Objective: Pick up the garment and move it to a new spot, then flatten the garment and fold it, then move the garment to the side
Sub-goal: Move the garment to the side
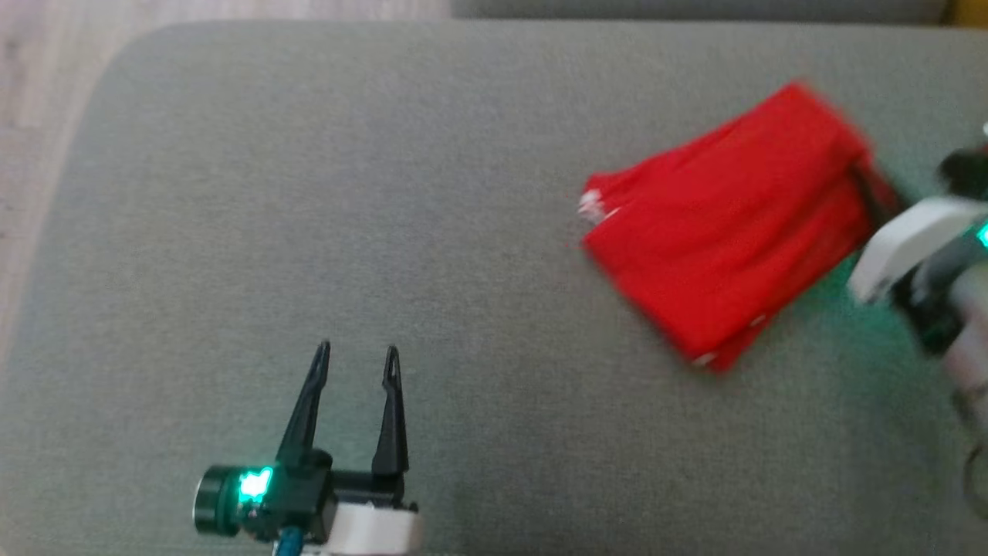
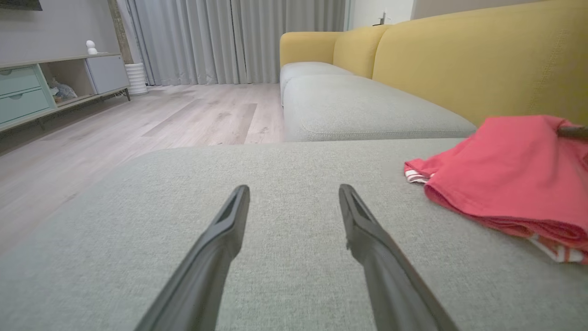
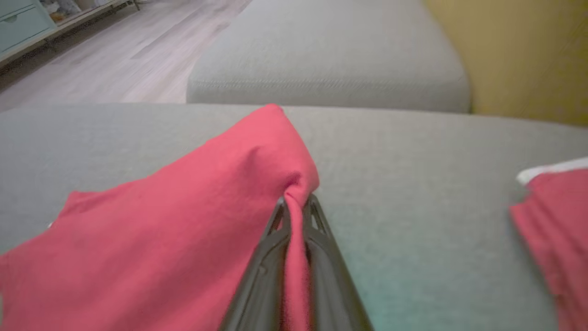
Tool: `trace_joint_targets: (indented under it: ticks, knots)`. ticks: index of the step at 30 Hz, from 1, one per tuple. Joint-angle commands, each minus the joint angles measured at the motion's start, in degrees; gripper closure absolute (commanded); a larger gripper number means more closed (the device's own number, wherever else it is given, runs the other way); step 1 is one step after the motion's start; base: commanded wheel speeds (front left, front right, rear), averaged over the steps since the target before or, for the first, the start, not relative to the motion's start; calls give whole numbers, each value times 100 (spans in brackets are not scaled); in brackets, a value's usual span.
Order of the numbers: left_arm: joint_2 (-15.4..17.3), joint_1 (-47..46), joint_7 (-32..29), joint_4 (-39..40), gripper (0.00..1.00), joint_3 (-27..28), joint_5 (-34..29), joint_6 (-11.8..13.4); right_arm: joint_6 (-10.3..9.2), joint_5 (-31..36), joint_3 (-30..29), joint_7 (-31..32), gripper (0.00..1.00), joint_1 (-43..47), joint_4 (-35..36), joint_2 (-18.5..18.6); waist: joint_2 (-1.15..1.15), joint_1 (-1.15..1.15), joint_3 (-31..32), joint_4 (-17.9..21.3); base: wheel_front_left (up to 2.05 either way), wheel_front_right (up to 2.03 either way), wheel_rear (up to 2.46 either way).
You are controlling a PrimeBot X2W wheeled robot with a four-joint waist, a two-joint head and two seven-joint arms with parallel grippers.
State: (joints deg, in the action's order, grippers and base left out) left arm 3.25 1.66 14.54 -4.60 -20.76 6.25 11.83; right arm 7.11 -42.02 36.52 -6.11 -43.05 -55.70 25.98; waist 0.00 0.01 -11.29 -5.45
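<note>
The red garment (image 1: 725, 224) is lying folded into a rough rectangle, turned at a slant, on the right side of the grey seat cushion (image 1: 386, 193). Its layered edges are showing along the near side, with a bit of white-striped trim peeking out at two corners. The head view is blurring it somewhat.

The right gripper (image 3: 296, 204) is pinching the garment's right-hand edge: its two dark fingers are standing nearly together with a ridge of red cloth squeezed between them, and the fabric is puckering and rising a little at the pinch. In the left wrist view one dark finger (image 2: 572, 132) is pressing on the garment's top fold.

The left gripper (image 1: 357, 351) is hovering low over bare cushion at the lower left, well apart from the garment, its jaws standing wide and holding nothing.

More red cloth with a white edge (image 3: 551, 220) is lying at the right of the right wrist view; whether it is part of the same garment I cannot tell.

Beyond the cushion, a yellow backrest (image 2: 459, 59) is rising, and pale wooden floor (image 2: 138, 128) is stretching away to the left.
</note>
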Motion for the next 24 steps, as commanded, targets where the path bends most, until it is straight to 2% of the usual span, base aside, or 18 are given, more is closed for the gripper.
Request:
trace_joint_targets:
  ticks: [1, 9, 17, 18, 21, 23, 24]
  knots:
    - [-37, -249, 46, 217, 0, 92, 14, 41, 37, -29, 86, -88, 100, -221, 50, 272, 0, -1, -207, 162, 0, 0, 0]
    - [-37, -599, 46, 232, 0, 53, -31, 90, 37, 15, 192, -186, 100, -1148, -318, 1060, 0, -1, -679, 620, 0, 0, 0]
    - [-37, -883, 46, 249, 0, 3, -21, 79, 37, -13, 109, -304, 100, -1400, -853, 1739, 0, -1, -806, 943, 0, 0, 0]
    - [-37, -907, 46, 293, 0, 15, 25, 94, 37, 45, 65, -423, 0, -1440, -1015, 1799, 0, -1, -795, 955, 0, 0, 0]
    - [-37, -938, 46, 409, 0, 73, 150, 164, 37, 276, 2, -707, 0, -1586, -1285, 1807, 0, -1, -761, 987, 0, 0, 0]
    - [-37, -945, 46, 476, 0, 132, 259, 242, 37, 598, -215, -871, 0, -1849, -1423, 1777, 0, -1, -679, 1007, 0, 0, 0]
    - [-37, -952, 46, 486, 0, 140, 263, 259, 37, 837, -451, -880, 0, -2001, -1242, 1805, 0, -1, -628, 1009, 0, 0, 0]
